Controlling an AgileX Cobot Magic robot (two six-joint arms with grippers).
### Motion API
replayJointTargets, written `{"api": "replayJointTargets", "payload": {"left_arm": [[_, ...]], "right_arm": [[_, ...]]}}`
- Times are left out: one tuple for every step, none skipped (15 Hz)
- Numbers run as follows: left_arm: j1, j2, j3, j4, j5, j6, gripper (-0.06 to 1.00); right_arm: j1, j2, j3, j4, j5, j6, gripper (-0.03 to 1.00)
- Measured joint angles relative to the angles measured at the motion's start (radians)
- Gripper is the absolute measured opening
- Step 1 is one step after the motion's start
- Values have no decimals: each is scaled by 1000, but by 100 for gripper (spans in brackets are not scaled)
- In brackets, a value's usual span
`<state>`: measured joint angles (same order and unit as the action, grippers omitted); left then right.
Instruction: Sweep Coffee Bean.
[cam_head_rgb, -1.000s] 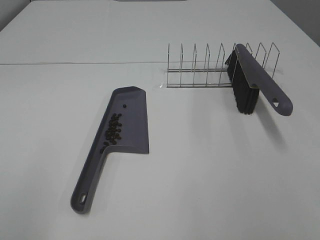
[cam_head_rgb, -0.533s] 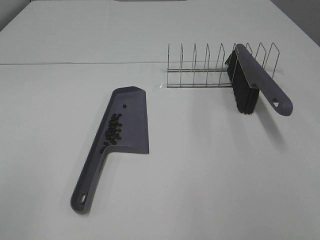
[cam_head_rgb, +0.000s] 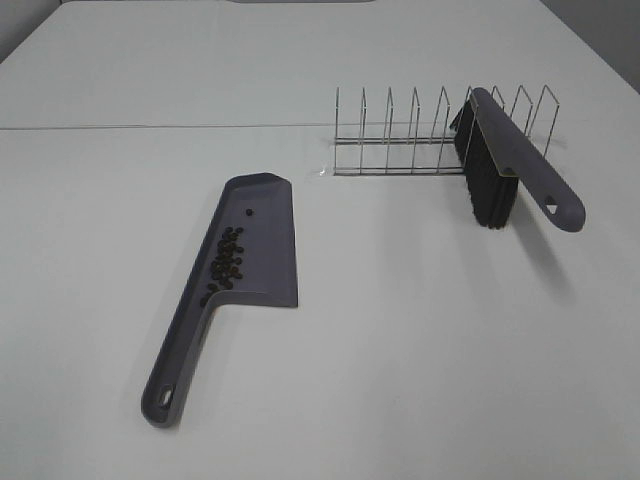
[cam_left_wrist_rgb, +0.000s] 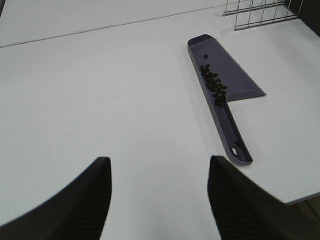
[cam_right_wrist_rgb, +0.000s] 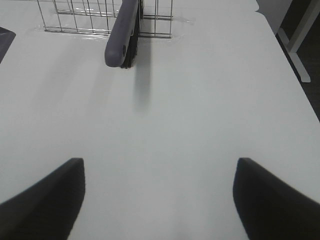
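Several coffee beans (cam_head_rgb: 227, 262) lie inside the grey dustpan (cam_head_rgb: 262, 240) on the white table, bunched along its raised wall near the handle, with one bean apart near the pan's far end. The left wrist view shows the same coffee beans (cam_left_wrist_rgb: 213, 85) in the dustpan (cam_left_wrist_rgb: 230, 82). The grey brush (cam_head_rgb: 520, 165) with black bristles rests in the wire rack (cam_head_rgb: 420, 135); the brush (cam_right_wrist_rgb: 122, 35) also shows in the right wrist view. My left gripper (cam_left_wrist_rgb: 159, 192) is open and empty, well short of the dustpan. My right gripper (cam_right_wrist_rgb: 159, 192) is open and empty, short of the brush. Neither gripper appears in the high view.
The dustpan handle (cam_head_rgb: 175, 370) points toward the front left of the table. The table's right edge (cam_right_wrist_rgb: 292, 75) drops off beside a white leg. A seam (cam_head_rgb: 150, 127) runs across the table behind the dustpan.
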<state>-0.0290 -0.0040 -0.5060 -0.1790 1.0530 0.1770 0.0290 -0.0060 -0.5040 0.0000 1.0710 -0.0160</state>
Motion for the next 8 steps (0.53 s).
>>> {"api": "replayJointTargets", "payload": {"left_arm": [[0, 0, 0, 0, 0, 0, 56], [0, 0, 0, 0, 0, 0, 56], [0, 0, 0, 0, 0, 0, 56], [0, 0, 0, 0, 0, 0, 56], [0, 0, 0, 0, 0, 0, 56], [0, 0, 0, 0, 0, 0, 56], [0, 0, 0, 0, 0, 0, 56], [0, 0, 0, 0, 0, 0, 56]], "right_arm": [[0, 0, 0, 0, 0, 0, 77], [0, 0, 0, 0, 0, 0, 77], [0, 0, 0, 0, 0, 0, 77], [0, 0, 0, 0, 0, 0, 77], [0, 0, 0, 0, 0, 0, 77], [0, 0, 0, 0, 0, 0, 77], [0, 0, 0, 0, 0, 0, 77], [0, 0, 0, 0, 0, 0, 77]]}}
